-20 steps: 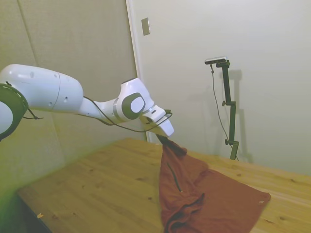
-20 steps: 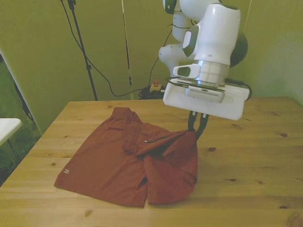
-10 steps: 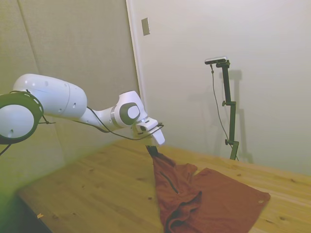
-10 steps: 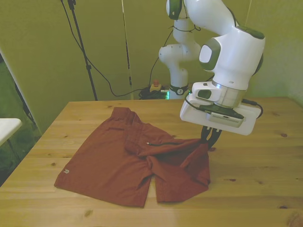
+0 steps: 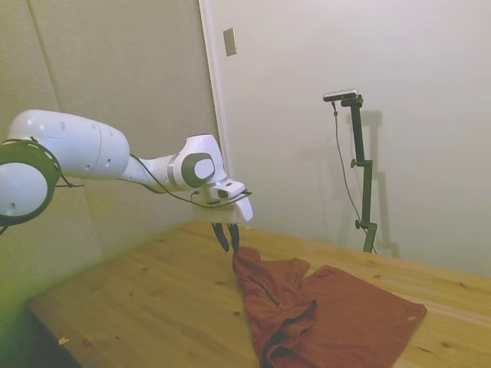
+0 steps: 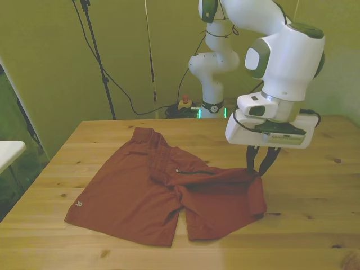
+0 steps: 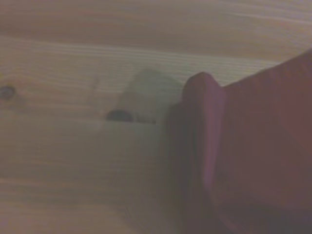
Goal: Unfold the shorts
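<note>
- The rust-red shorts [image 6: 146, 194] lie on the wooden tabletop [image 6: 315, 197], spread across the lower middle of the front view, partly rumpled.
- A dark zippered pocket slit [image 6: 194, 171] runs near the middle of the cloth.
- In the wrist view, a raised fold of the shorts [image 7: 243, 146] sits on bare wood.
- The end effector [image 6: 262, 171] hangs just above the cloth's edge at the front view's right, fingers apart, gripping nothing.

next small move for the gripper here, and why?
Probably lift the gripper straight up, clear of the shorts. Its fingers look open, just above the corner at the front view's right, and that leg lies mostly spread on the table, though bunched near the pocket.
</note>
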You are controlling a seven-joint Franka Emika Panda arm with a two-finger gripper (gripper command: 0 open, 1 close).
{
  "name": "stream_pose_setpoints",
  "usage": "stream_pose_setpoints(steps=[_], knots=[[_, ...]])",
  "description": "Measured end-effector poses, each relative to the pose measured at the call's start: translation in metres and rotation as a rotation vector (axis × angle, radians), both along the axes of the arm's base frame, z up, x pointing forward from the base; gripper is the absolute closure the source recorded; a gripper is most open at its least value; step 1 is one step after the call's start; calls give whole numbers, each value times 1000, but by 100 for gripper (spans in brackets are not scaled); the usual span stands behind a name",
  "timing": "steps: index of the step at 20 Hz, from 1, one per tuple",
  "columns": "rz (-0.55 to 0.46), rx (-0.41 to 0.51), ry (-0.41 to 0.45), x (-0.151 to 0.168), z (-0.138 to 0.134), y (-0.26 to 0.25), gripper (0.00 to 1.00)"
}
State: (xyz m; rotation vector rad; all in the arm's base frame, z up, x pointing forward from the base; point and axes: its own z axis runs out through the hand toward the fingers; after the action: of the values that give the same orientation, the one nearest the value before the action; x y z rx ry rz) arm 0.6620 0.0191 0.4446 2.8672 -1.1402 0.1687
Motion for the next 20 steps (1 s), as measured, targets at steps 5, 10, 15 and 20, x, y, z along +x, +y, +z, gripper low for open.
stream_pose_setpoints(steps=[5, 10, 15, 20], knots=[[-30, 60, 1, -24, 43, -73, 0], [-78, 37, 9, -41, 45, -166, 0], [-25, -4, 19, -39, 13, -221, 0], [65, -26, 41, -29, -28, -258, 0]])
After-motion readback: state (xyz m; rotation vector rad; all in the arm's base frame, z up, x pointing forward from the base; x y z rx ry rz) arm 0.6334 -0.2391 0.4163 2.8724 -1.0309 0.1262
